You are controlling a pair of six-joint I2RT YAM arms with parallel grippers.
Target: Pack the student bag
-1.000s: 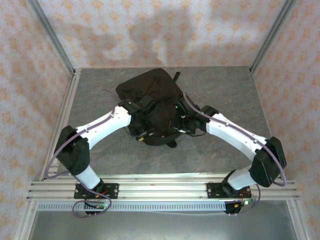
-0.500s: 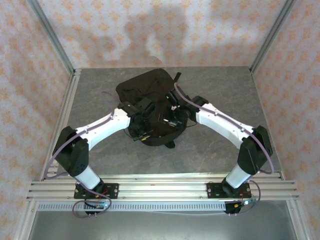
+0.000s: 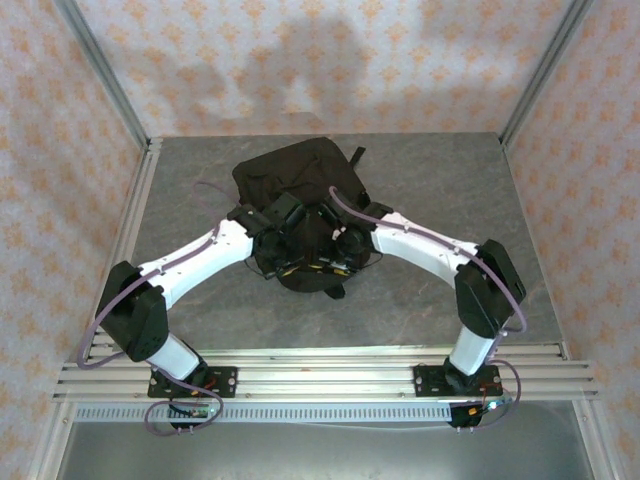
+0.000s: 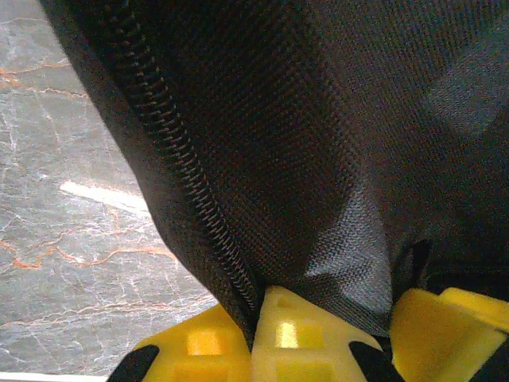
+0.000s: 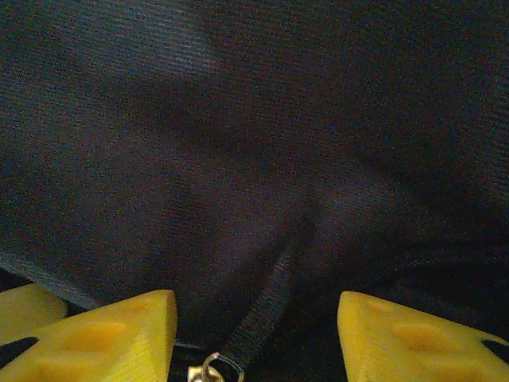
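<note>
**Both arms at the near end of the bag**

The bag lies on the grey table, in the middle and toward the far side, its rounded black bulk pointing away from the arm bases; both arms reach inward and meet over its near end.

The left gripper is down on the left part of that near end; in the left wrist view the left gripper has its yellow fingers pressed together with a fold of the black fabric caught between them; its jaws are closed on the bag; a zip runs along the edge of that fold and down into the pinch; the marbled table shows to the left, beneath the lifted fabric.

The right gripper sits just beside the left one, over the right part of the same end; in the right wrist view the right gripper has its yellow fingers standing apart, holding nothing; its jaws are fairly wide; dark woven fabric lies close ahead of them; a narrow black strap runs down through the gap, ending in a small metal ring near the left finger; whether that ring touches the finger, I cannot tell.
</note>
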